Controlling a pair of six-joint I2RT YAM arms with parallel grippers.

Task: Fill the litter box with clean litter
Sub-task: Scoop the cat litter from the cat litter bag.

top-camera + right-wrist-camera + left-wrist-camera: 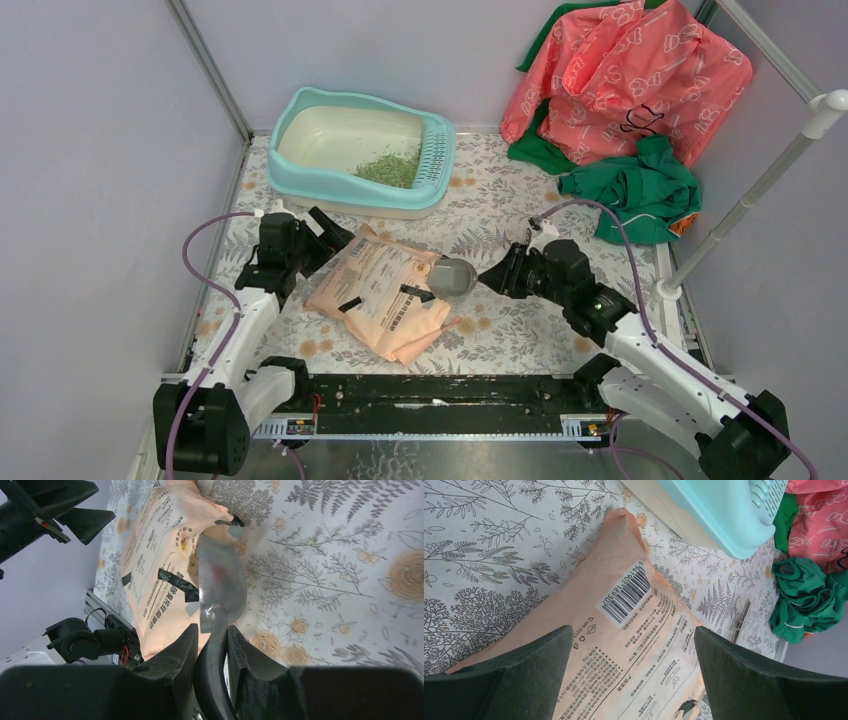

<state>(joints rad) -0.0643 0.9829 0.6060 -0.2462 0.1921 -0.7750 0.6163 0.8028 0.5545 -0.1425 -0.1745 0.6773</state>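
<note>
right pincer (212, 632) clamped on grey scoop (222, 587) handle, bowl against edge of peach bag (370, 295) on counter (520, 200); left pincer (633, 630) wide open over bag; litter box (300, 165) at back left, clean litter (390, 168) heaped in its right end

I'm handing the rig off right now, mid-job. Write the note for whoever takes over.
Left gripper: open, hovering over the left end of the bag, holding nothing.
Right gripper: shut on the scoop handle; the scoop head is at the bag's right end.
Litter box: far left of the table, with a small heap of clean litter by its grille end.
Done: some litter is in.
Left: most of the basin is bare; scoop more from bag to box.
</note>
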